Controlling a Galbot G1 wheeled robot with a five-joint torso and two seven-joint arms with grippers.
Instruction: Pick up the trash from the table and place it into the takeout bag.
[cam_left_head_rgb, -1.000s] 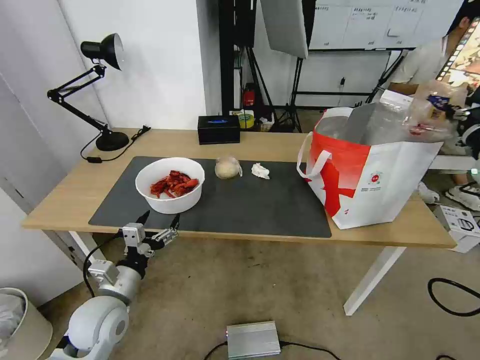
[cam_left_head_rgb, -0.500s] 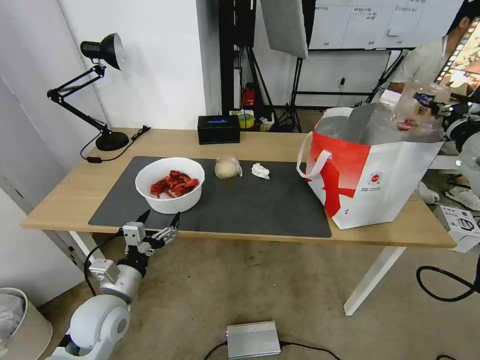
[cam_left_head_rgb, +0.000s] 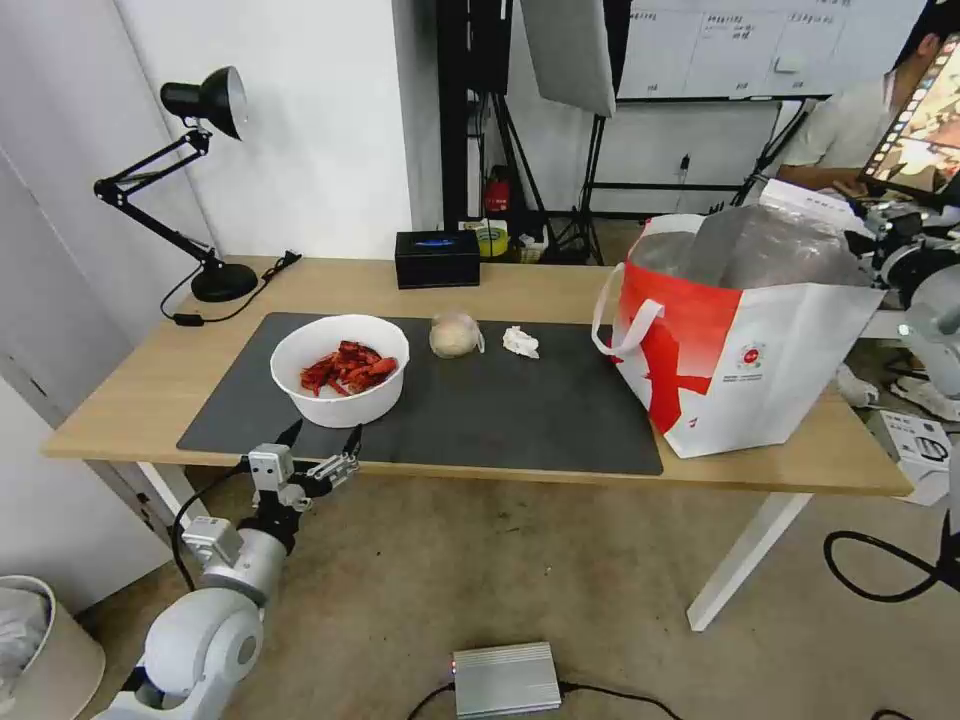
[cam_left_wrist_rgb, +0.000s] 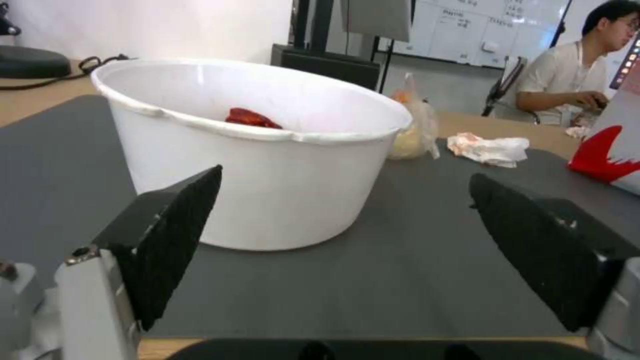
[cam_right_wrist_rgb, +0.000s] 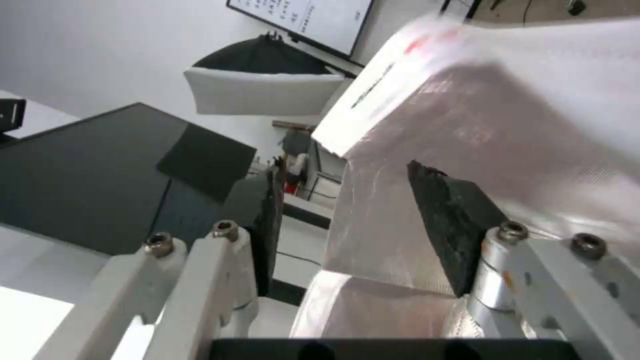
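On the table (cam_left_head_rgb: 560, 285), a dark grey mat (cam_left_head_rgb: 520, 410) carries the trash: a white bowl of red shells (cam_left_head_rgb: 340, 368) (cam_left_wrist_rgb: 267, 165), a wrapped beige lump (cam_left_head_rgb: 455, 335) (cam_left_wrist_rgb: 408, 137) and a crumpled white tissue (cam_left_head_rgb: 520, 342) (cam_left_wrist_rgb: 490, 148). The white and red takeout bag (cam_left_head_rgb: 740, 340) (cam_left_wrist_rgb: 610, 155) stands open at the table's right end, its foil lining showing. My left gripper (cam_left_head_rgb: 320, 440) (cam_left_wrist_rgb: 345, 180) hangs open at the front edge, just before the bowl. My right gripper (cam_left_head_rgb: 872, 243) (cam_right_wrist_rgb: 343, 170) is open and holds nothing, beside the bag's far right rim.
A black box (cam_left_head_rgb: 437, 258) sits at the table's back edge and a black desk lamp (cam_left_head_rgb: 200, 180) at the back left. On the floor are a silver box (cam_left_head_rgb: 505, 678), cables (cam_left_head_rgb: 890, 570) and a white bin (cam_left_head_rgb: 40, 640).
My right gripper held a clear plastic wrapper above the bag's opening; the wrapper has left its grip and gone from view, and the gripper has moved a little to the left. The left arm has barely moved.
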